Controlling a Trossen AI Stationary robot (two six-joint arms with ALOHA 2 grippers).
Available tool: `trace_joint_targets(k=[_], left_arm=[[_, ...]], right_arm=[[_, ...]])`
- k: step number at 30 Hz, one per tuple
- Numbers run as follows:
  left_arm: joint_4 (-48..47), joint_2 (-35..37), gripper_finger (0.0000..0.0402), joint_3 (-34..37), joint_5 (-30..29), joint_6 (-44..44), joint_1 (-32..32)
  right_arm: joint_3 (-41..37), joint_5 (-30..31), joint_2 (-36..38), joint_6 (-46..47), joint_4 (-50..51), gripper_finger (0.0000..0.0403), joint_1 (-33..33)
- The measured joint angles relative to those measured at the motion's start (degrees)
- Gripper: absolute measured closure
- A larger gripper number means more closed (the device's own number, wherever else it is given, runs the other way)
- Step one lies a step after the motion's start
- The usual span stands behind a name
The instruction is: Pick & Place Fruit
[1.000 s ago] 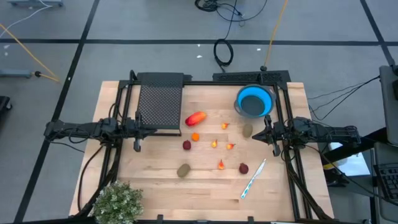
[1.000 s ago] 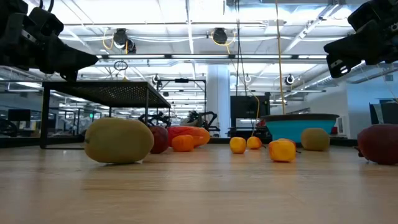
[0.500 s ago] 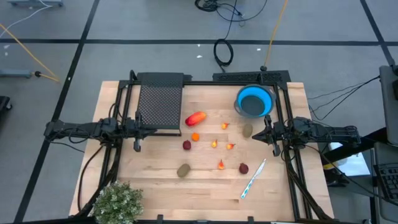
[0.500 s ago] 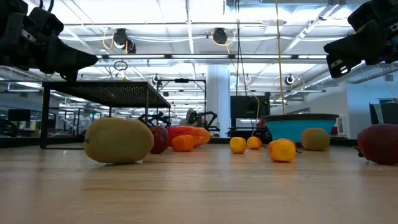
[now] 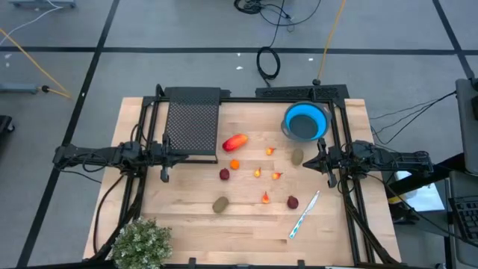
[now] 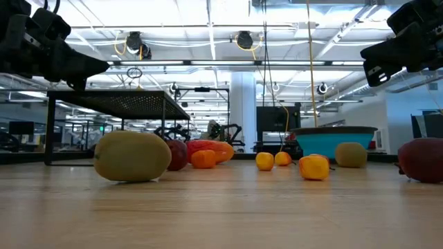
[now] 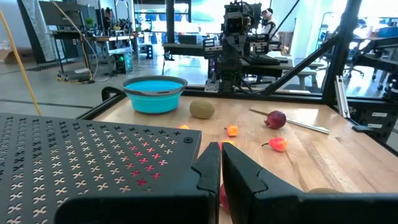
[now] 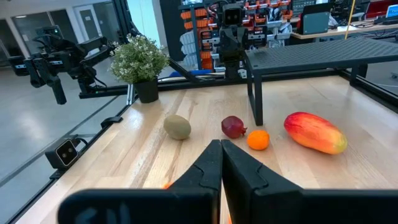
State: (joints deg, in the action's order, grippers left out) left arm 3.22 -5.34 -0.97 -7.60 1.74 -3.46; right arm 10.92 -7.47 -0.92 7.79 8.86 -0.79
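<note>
My left gripper (image 5: 164,176) hangs over the left side of the table (image 5: 187,224) with its fingers pressed together on nothing, just beside the near edge of the black perforated rack (image 5: 193,125). My right gripper (image 5: 330,180) mirrors it over the right side, fingers likewise clamped together and empty (both sit above the wood, touching no fruit).

Nearest the front edge I see the bushy potted plant (image 5: 140,242) at the left corner and the white-and-blue knife (image 5: 304,214) lying slantwise toward the right. A little farther in lie a brown-green oval (image 5: 220,203), a tiny orange bit (image 5: 265,198) and a dark red ball (image 5: 293,202), each apart from the others.

In the middle band sit a second dark red ball (image 5: 224,174), two more orange bits (image 5: 258,172) (image 5: 276,175), and a small round orange piece (image 5: 234,164). Beyond those lies the elongated red-orange fruit (image 5: 235,142), just beside the rack, with another orange bit (image 5: 269,151) and a second brown-green oval (image 5: 297,157) to its right.

Farthest back, the blue bowl (image 5: 287,112) stands near the right rear corner; from the low view its rim hides whatever is inside, and from above it looks to hold no fruit.
</note>
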Motion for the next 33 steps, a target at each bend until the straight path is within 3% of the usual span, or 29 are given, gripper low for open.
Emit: trace_joint_targets(k=[6, 13, 26, 33], left_arm=[[0.0, 0.0, 0.0387, 0.0, 0.0, 0.0, 0.0], [0.0, 0.0, 0.0387, 0.0, 0.0, 0.0, 0.0], [0.0, 0.0, 0.0387, 0.0, 0.0, 0.0, 0.0], [0.0, 0.0, 0.0387, 0.0, 0.0, 0.0, 0.0]], right_arm=[[0.0, 1.4, 0.0, 1.0, -0.7, 0.0403, 0.0], [0.0, 1.6, 0.0, 9.9, -3.0, 0.0403, 0.0], [0.0, 1.9, 0.0, 5.7, -16.1, 0.0403, 0.0], [0.0, 8.7, 0.0, 4.9, -24.1, 0.0403, 0.0]])
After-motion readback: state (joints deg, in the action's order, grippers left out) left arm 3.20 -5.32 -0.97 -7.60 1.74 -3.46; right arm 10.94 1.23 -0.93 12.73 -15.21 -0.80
